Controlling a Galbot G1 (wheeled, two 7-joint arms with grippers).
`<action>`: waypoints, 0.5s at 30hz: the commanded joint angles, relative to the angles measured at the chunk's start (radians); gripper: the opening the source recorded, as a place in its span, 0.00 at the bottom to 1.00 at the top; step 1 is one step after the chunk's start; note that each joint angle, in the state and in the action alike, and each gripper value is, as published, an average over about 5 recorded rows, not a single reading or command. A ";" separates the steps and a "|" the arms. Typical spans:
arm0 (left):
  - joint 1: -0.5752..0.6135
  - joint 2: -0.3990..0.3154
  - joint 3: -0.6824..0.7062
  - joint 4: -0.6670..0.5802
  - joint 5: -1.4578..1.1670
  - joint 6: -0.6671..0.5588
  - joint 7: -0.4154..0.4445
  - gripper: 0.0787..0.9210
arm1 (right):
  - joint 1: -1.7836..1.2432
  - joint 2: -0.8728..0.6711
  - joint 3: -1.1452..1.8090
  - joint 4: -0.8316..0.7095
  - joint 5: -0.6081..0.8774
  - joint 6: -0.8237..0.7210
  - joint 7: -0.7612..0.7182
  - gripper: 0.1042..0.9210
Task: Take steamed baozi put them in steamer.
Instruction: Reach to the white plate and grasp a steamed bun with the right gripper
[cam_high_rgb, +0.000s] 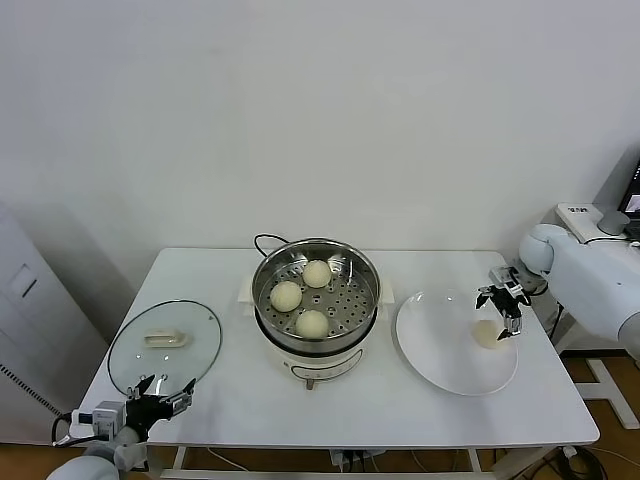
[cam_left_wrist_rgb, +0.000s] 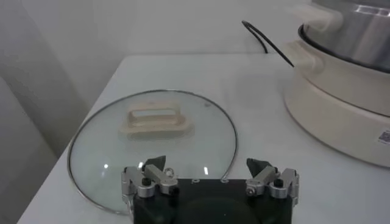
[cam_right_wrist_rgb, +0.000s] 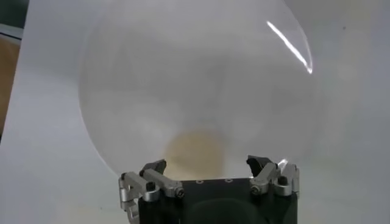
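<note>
Three cream-white baozi lie on the perforated tray of the steel steamer at the table's middle. A fourth baozi lies on the white plate to the right; it also shows in the right wrist view. My right gripper is open and hovers just above this baozi, jaws spread on either side. My left gripper is open and empty, parked at the table's front left corner by the glass lid.
The glass lid with its cream handle lies flat before my left gripper. The steamer's cream base and black cord stand beyond it. The table's right edge runs close past the plate.
</note>
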 joint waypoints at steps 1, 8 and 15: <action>0.001 0.001 0.001 0.000 0.000 0.000 0.000 0.88 | -0.058 0.001 0.062 -0.020 -0.054 -0.002 0.019 0.88; 0.001 0.001 0.003 0.001 0.001 0.001 0.000 0.88 | -0.088 0.016 0.125 -0.055 -0.079 0.004 0.032 0.84; 0.001 -0.002 0.003 0.000 0.001 0.001 -0.002 0.88 | -0.095 0.035 0.168 -0.099 -0.056 0.003 0.021 0.68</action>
